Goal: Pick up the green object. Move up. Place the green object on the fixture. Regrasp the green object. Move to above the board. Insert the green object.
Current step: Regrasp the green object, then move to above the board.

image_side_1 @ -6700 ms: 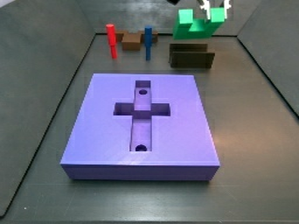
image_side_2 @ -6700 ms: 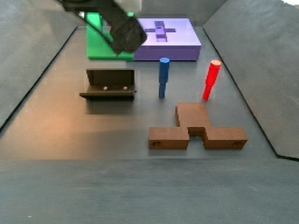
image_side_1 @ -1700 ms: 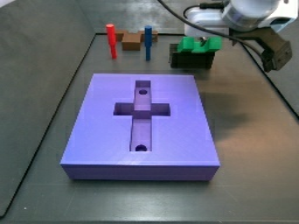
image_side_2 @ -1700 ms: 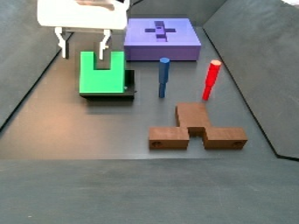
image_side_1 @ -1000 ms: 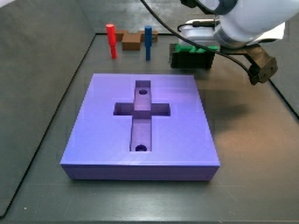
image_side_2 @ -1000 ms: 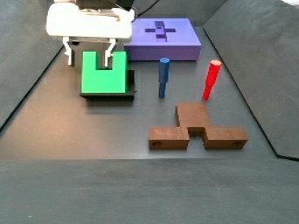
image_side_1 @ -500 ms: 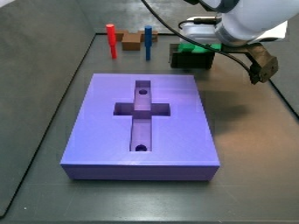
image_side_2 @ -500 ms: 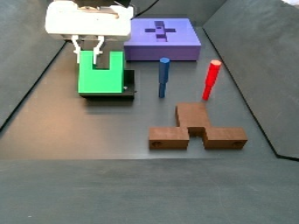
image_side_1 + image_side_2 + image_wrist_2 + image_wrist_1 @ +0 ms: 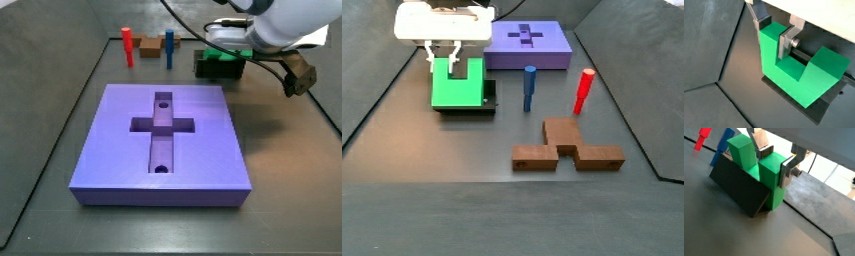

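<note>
The two-finger parallel-jaw gripper (image 9: 776,31) stood low over the fixture, its flat silver fingers (image 9: 788,168) straddling one upright arm of the bright green blocky U-shaped piece (image 9: 794,72). In both wrist views the plates sat at the arm's side faces, and the dark pads pressed it. The same stance appeared in a side view, gripper (image 9: 454,56) above the green piece (image 9: 457,89).

The green piece rested on the small dark olive-brown box-like fixture (image 9: 741,190), notch upward, well apart from the large lavender-purple slab board with its cross-shaped recess (image 9: 163,142).

Judged from its look, the piece was rigid, light moulded plastic with smooth, possibly slippery faces and no fragility. The flat parallel sides of one arm offered the soundest hold; gripping square across them should prevent twisting during insertion.
</note>
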Controlling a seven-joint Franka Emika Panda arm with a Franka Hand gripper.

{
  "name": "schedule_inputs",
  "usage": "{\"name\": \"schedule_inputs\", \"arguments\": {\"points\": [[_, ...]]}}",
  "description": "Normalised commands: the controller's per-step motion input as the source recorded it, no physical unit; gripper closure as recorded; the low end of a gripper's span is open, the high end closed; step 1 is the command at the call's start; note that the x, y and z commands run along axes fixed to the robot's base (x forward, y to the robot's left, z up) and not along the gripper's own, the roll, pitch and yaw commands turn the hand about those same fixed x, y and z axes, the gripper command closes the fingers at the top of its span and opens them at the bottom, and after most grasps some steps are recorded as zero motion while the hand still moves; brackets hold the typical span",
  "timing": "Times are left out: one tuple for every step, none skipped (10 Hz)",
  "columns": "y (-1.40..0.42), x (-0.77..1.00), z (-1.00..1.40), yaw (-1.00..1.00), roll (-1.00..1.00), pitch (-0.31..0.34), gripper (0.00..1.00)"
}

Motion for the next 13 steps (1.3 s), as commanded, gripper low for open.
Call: {"name": "schedule_inputs", "arguments": {"points": [[0.0,0.0,0.0,0.0,0.0,0.0,1.0],[0.0,0.0,0.0,0.0,0.0,0.0,1.0],[0.0,0.0,0.0,0.0,0.0,0.0,1.0],[0.0,0.0,0.0,0.0,0.0,0.0,1.0],[0.0,0.0,0.0,0.0,0.0,0.0,1.0],[0.0,0.0,0.0,0.0,0.0,0.0,1.0],[0.0,0.0,0.0,0.0,0.0,0.0,1.0],[0.0,0.0,0.0,0.0,0.0,0.0,1.0],[0.0,0.0,0.0,0.0,0.0,0.0,1.0],[0.0,0.0,1.4,0.0,0.0,0.0,1.0],[-0.02,-0.02,1.4,-0.04,-0.03,-0.014,1.0],[-0.01,-0.05,1.4,-0.05,-0.08,-0.044,1.0],[0.01,-0.06,1.4,-0.04,-0.08,-0.053,1.0]]}}
